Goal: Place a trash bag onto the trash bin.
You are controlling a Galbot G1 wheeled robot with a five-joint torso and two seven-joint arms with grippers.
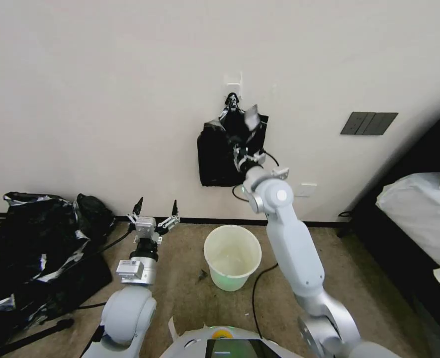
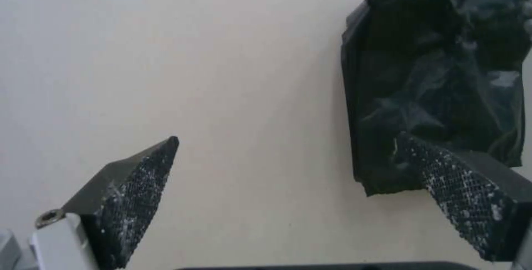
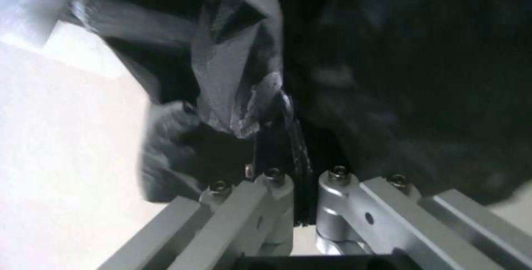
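right gripper (image 1: 239, 155) raised to the black bundle (image 1: 219, 158) hanging on the wall clip (image 1: 232, 103) above the bin (image 1: 232, 256), reads as peeling one bag off | fingers nearly closed, pinching a fold of bag (image 3: 238, 95) between the pads | left gripper (image 1: 156, 209) idle left of bin, fingers wide, nothing held

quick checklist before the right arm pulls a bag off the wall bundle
1. Right end effector shut on black plastic at the hanging bundle: ok.
2. Only one trash bag pinched, not several layers: cannot tell.
3. Clip holds the bundle on the wall hook: ok.
4. Trash bin upright on the carpet, mouth open, below the bundle: ok.
5. Left end effector open and raised, left of the bin, away from the pull path: ok.
6. Cable lies on the floor beside the bin: ok.
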